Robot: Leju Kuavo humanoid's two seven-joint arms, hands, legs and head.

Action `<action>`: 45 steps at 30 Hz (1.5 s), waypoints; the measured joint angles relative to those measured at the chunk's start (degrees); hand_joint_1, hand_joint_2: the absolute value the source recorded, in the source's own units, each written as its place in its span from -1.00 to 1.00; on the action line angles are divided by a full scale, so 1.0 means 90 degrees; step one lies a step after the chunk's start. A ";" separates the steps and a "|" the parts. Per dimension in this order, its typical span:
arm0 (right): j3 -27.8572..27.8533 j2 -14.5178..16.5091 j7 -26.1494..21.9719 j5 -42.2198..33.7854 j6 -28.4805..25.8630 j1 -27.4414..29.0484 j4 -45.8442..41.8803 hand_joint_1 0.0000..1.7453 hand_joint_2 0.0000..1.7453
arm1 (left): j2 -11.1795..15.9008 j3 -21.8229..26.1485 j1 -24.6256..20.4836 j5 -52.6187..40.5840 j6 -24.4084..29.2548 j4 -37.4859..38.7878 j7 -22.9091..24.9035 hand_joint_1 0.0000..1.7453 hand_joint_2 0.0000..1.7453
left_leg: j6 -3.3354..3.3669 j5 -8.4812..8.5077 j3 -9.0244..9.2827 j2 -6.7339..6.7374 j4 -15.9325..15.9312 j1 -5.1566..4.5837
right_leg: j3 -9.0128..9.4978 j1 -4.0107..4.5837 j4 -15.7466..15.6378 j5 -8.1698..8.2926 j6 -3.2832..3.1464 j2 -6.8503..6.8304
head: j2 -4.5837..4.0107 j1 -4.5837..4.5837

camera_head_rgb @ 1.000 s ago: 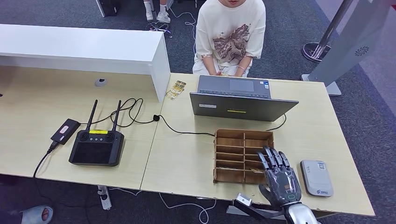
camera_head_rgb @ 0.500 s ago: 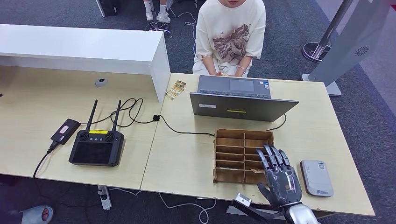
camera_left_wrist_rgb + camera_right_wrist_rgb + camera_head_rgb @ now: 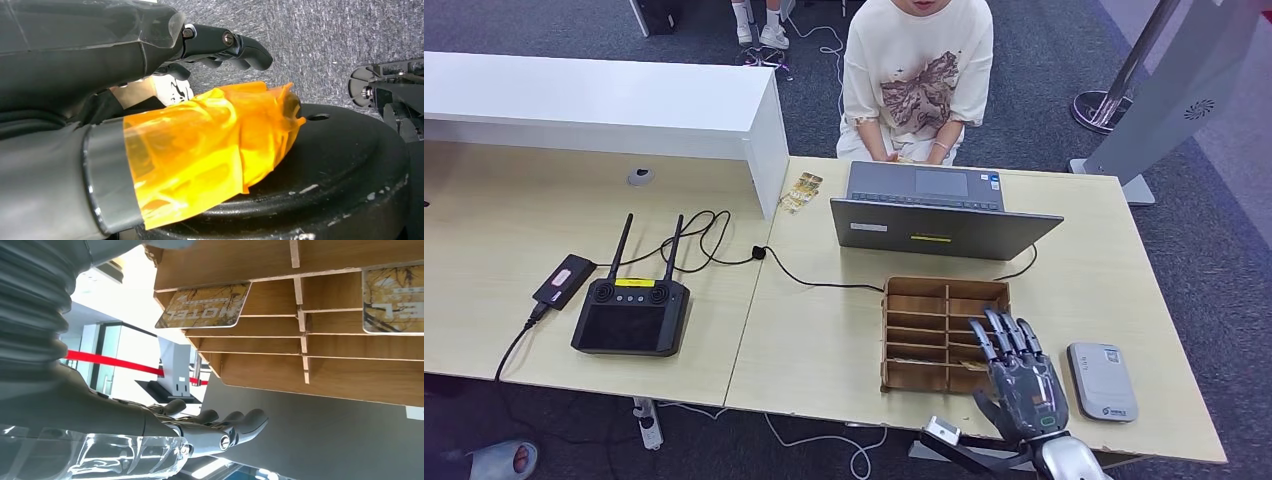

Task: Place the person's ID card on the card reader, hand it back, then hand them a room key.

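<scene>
My right hand (image 3: 1019, 378) hovers over the near right corner of the wooden card rack (image 3: 924, 330), its fingers stretched out and apart, holding nothing. In the right wrist view the same hand (image 3: 165, 432) lies beside the rack (image 3: 310, 365), where a room key card marked HOTEL (image 3: 205, 305) sits in one slot and a second card (image 3: 392, 300) in another. The grey card reader (image 3: 1102, 381) lies on the table just right of that hand. My left hand (image 3: 100, 75) hangs low with orange tape on its thumb and nothing in its fingers. A person (image 3: 917, 70) sits behind the laptop.
An open laptop (image 3: 939, 212) stands between the rack and the person. A gold patterned card (image 3: 800, 190) lies by the white counter (image 3: 604, 100). A black remote controller (image 3: 631, 315), a small black device (image 3: 563, 281) and cables lie at the left.
My right hand's fingers have crept slightly left and further over the rack. Everything else is as before.
</scene>
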 joint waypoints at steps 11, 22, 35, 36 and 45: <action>0.0000 0.0001 -0.0005 0.0000 -0.0038 0.0002 -0.0001 -0.76 1.00 | 0.0000 0.0000 0.0000 0.0000 0.0000 0.0000 -0.0007 -1.00 -1.00 | 0.0000 0.0000 0.0000 0.0000 0.0000 0.0000 | 0.0000 0.0000 0.0000 0.0000 0.0000 0.0000 | 0.0000 0.0000; 0.0000 0.0001 -0.0005 0.0000 -0.0041 0.0002 -0.0001 -0.76 1.00 | 0.0000 0.0000 0.0000 0.0000 0.0000 0.0000 -0.0009 -1.00 -1.00 | 0.0000 0.0000 0.0000 0.0000 0.0000 0.0000 | -0.0001 0.0000 0.0000 0.0000 0.0000 0.0000 | 0.0000 0.0000; 0.0000 0.0001 0.0015 -0.0019 -0.0043 0.0003 -0.0001 -0.44 1.00 | 0.0000 0.0000 0.0000 0.0000 0.0000 0.0000 -0.0012 -1.00 -1.00 | 0.0000 0.0000 0.0000 0.0000 0.0000 0.0000 | -0.0001 0.0000 0.0000 0.0000 0.0000 0.0000 | 0.0000 0.0000; -0.0001 0.0001 0.0016 -0.0027 -0.0042 0.0004 -0.0001 -0.41 1.00 | 0.0000 0.0000 0.0000 0.0000 0.0000 0.0000 -0.0013 -1.00 -1.00 | 0.0000 0.0000 0.0000 0.0000 0.0000 0.0000 | -0.0001 0.0000 0.0000 0.0000 0.0000 0.0000 | 0.0000 0.0000; -0.0013 -0.0001 0.0069 -0.0092 0.0077 0.0013 -0.0039 0.82 1.00 | 0.0000 0.0000 0.0000 0.0000 0.0000 0.0000 -0.0017 -1.00 -1.00 | 0.0000 0.0000 0.0000 0.0000 0.0000 0.0000 | -0.0001 0.0000 0.0000 0.0000 0.0000 0.0000 | 0.0000 0.0000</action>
